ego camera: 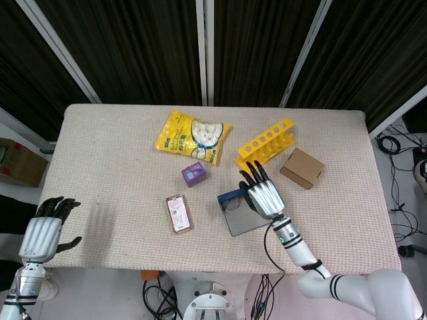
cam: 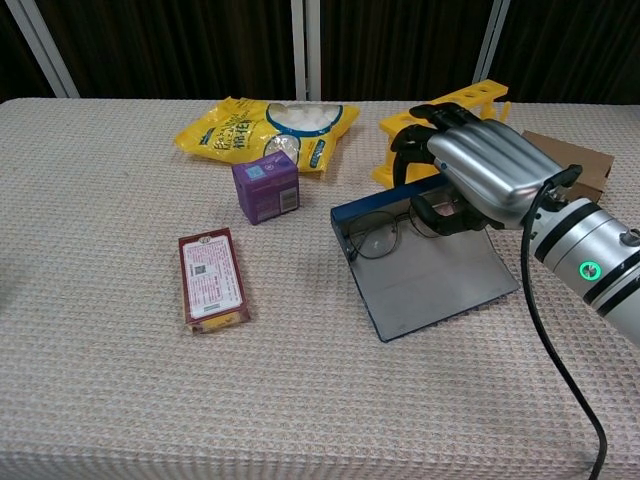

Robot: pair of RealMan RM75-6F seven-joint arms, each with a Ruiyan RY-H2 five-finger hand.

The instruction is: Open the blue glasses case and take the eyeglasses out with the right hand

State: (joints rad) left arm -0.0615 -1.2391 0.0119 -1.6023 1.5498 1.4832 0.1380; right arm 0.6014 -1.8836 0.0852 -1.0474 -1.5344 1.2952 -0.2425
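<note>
The blue glasses case (cam: pixel 430 285) lies open on the table, its grey lid flat toward me and its blue tray at the back. The thin-framed eyeglasses (cam: pixel 376 233) rest in the tray, left lens exposed. My right hand (cam: pixel 480 170) reaches over the tray's right half, fingers curled down behind the blue wall and thumb hooked in by the right lens, pinching the wall between them. From the head view the case (ego camera: pixel 235 215) sits just left of that hand (ego camera: pixel 262 193). My left hand (ego camera: pixel 43 233) hovers off the table's near left corner, fingers apart and holding nothing.
A yellow rack (cam: pixel 470 98) and a brown box (cam: pixel 585 165) stand close behind my right hand. A purple box (cam: pixel 265 186), a yellow snack bag (cam: pixel 262 125) and a red packet (cam: pixel 212 278) lie to the left of the case.
</note>
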